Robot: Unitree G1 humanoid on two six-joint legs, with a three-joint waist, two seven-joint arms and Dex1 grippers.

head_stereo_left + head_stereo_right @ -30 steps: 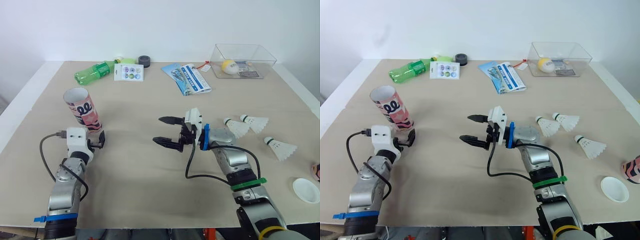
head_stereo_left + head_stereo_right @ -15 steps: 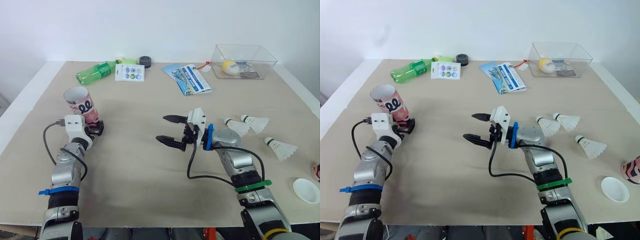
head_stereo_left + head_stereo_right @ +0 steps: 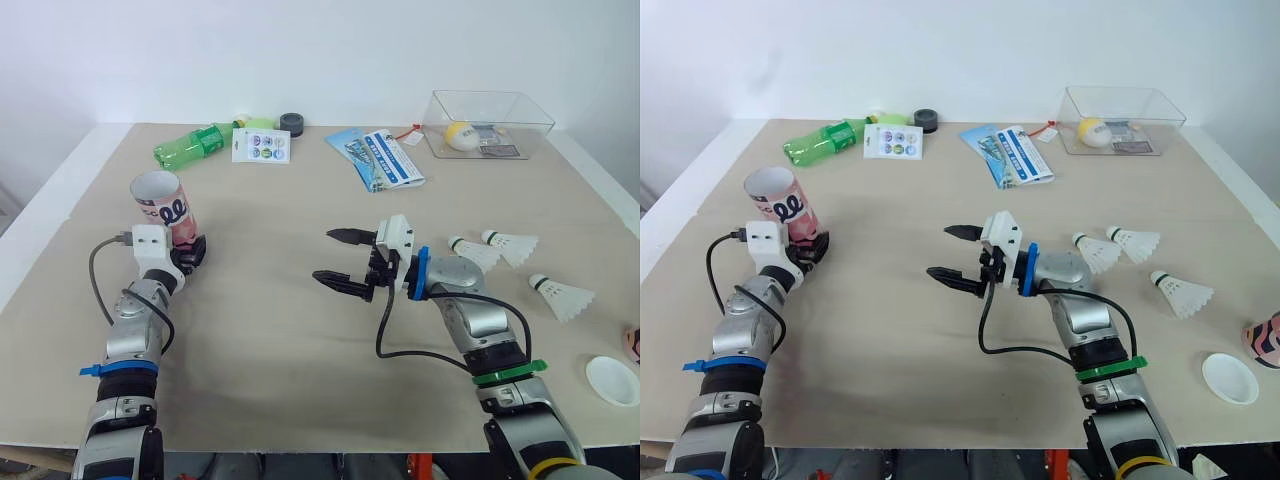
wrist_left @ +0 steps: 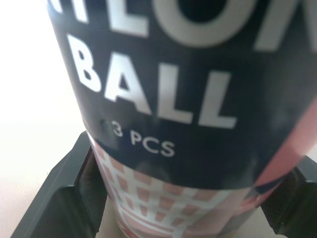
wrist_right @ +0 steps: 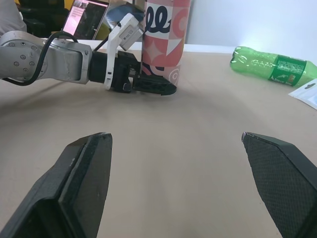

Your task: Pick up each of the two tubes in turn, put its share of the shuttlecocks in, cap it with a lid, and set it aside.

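While the tube (image 3: 165,205) is standing on the table (image 3: 280,340), left jaws: gripping its base at a part-open setting, one finger pressing each side, seemingly in contact.
Left gripper (image 3: 192,252): sitting low at the tube's foot, just above the tabletop.
Left arm: reaching forward to the tube, forearm rising from the near edge, wrist straight.
Right jaws: gaping wide, holding nothing.
Right gripper (image 3: 325,256): hovering well to the right of the tube, fingertips pointing towards it.
Shuttlecocks (image 3: 470,252): three lying far right of the tube, beyond the right arm.
Lid (image 3: 611,380): lying farther right again.
Step in hand: securing the tube for lifting (judgement).
Doing it well: such a low grip is leaving the tall tube free to tip, so squeezing firmly and lifting straight up, mouth upward, is looking wisest.
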